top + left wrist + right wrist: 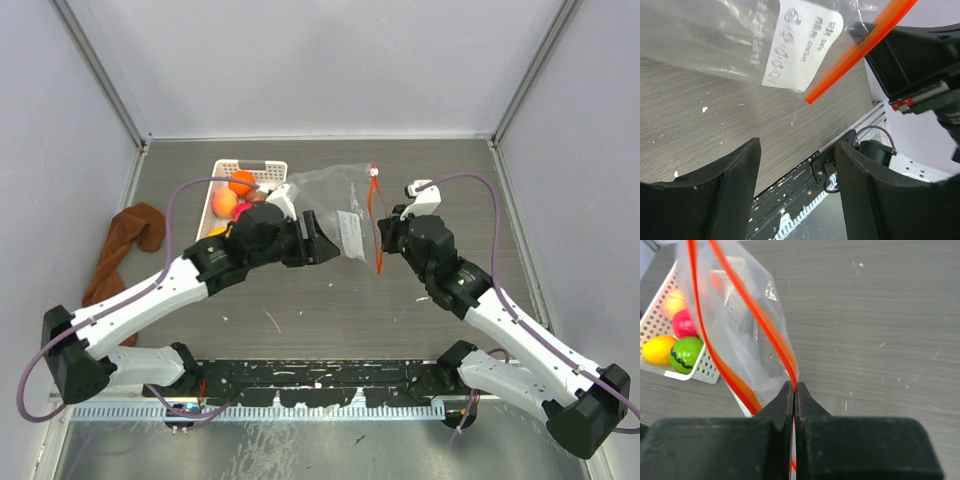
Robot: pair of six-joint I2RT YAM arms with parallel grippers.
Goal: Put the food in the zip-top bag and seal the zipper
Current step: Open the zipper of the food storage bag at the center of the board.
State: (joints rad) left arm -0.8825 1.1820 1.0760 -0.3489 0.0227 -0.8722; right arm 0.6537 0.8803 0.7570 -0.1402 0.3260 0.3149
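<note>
Jaws, right gripper (795, 390): clenched on one of the zipper's two red-orange strips, partway along the mouth. The bag (335, 195) is hung from this pinch and lifted off the bench (330, 310) near its middle. The strips are seen parted beyond the pinch, so the mouth is judged unsealed.

Jaws, left gripper (797, 150): released, nothing held. It is placed just beside the bag's lower part, on the side nearer the left edge; contact cannot be told.

Bag contents: no food is seen inside. A white label (800, 50) is carried on one face.

Food (241, 183): held in the white basket (250, 163) toward the far-left corner. Orange, peach, magenta, yellow and green pieces are made out.

Step in hand: the bag is being presented for loading, and filling is judged not yet begun. The next move calls for the bag to be gripped by the free gripper, with the pinch then let go.

Surface: grey wood-grain, lightly speckled. A brown cloth (125, 245) is laid at the left edge.

Room: plain pale walls (300, 70) on three sides.
</note>
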